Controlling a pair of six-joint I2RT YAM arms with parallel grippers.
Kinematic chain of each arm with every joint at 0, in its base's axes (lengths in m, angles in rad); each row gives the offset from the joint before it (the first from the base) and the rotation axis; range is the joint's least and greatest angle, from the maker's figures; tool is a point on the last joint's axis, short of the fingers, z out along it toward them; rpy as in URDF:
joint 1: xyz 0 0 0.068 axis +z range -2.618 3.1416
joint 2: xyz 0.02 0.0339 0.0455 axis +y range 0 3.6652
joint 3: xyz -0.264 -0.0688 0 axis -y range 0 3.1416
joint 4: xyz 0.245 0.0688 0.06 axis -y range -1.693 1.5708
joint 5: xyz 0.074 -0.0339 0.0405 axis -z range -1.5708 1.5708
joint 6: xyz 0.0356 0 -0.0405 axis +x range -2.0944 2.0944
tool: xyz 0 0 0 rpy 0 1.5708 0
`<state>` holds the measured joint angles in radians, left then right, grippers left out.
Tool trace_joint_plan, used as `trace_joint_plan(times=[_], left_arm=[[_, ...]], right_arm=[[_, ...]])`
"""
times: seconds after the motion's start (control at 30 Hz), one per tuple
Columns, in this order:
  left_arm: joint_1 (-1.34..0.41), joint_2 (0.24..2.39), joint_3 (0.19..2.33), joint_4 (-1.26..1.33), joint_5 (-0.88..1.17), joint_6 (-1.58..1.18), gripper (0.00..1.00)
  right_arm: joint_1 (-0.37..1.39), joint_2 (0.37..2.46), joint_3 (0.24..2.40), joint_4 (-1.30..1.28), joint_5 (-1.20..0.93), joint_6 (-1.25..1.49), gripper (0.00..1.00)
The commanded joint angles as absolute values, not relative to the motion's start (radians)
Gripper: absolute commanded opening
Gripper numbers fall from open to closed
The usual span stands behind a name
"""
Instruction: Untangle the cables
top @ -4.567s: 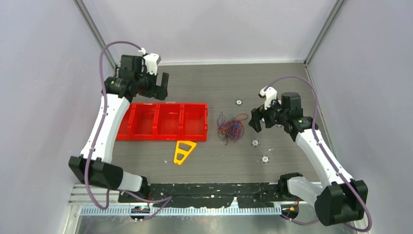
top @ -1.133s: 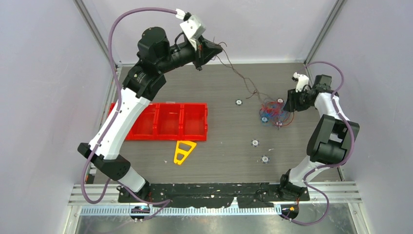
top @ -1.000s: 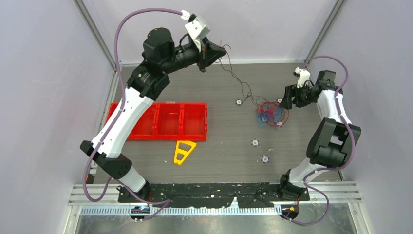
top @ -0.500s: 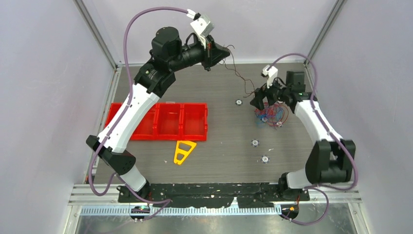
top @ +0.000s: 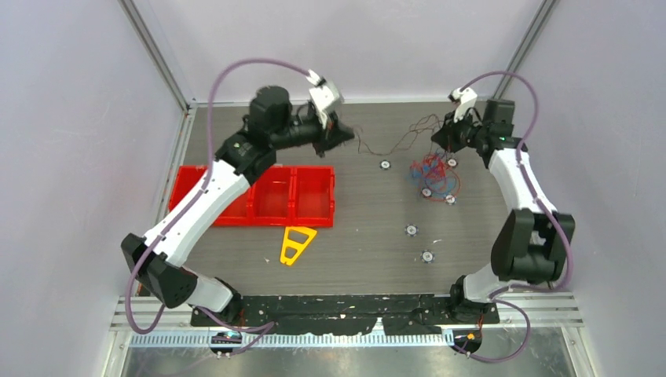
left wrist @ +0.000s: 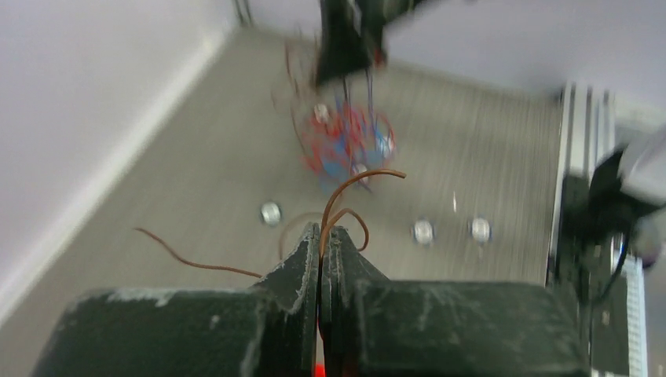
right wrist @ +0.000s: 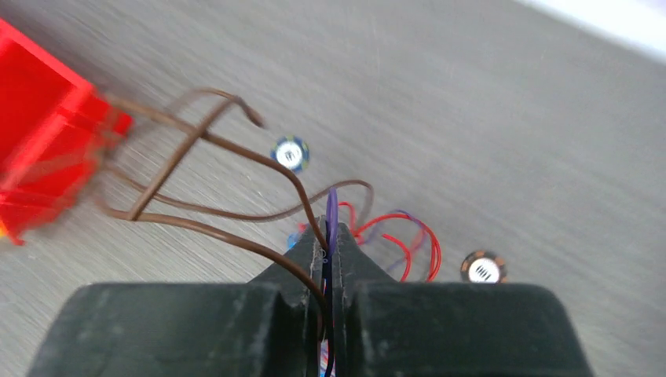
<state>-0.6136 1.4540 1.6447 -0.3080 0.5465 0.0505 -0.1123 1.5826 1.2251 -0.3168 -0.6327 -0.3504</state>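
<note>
Two end effectors (left wrist: 320, 237) (right wrist: 330, 245), seemingly tight on blurred cables (left wrist: 345, 147)

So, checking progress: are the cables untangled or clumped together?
Mostly clumped: red and blue cables form a ball on the table; several brown strands span between the shut left gripper and shut right gripper.

Top cam high behind bases (top: 210, 294), looks down on whole table (top: 369, 259). Left wrist cam, just behind left gripper (left wrist: 320, 234), faces cables (left wrist: 345, 145) across table. Right wrist cam faces down toward bin (right wrist: 39, 157). All share cables.
</note>
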Motion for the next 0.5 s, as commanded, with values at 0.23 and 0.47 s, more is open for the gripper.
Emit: trace_joint_plan(times=[0.23,0.47], left_arm=[[-0.629,1.508,1.539,-0.318,0.639,0.2,0.78],[-0.663,1.589,1.639,-0.246,0.743,0.163,0.78]], right_arm=[[-0.117,1.275,1.238,-0.399,-0.873,-0.328,0.05],[-0.108,1.249,1.234,-0.353,-0.896,-0.243,0.06]])
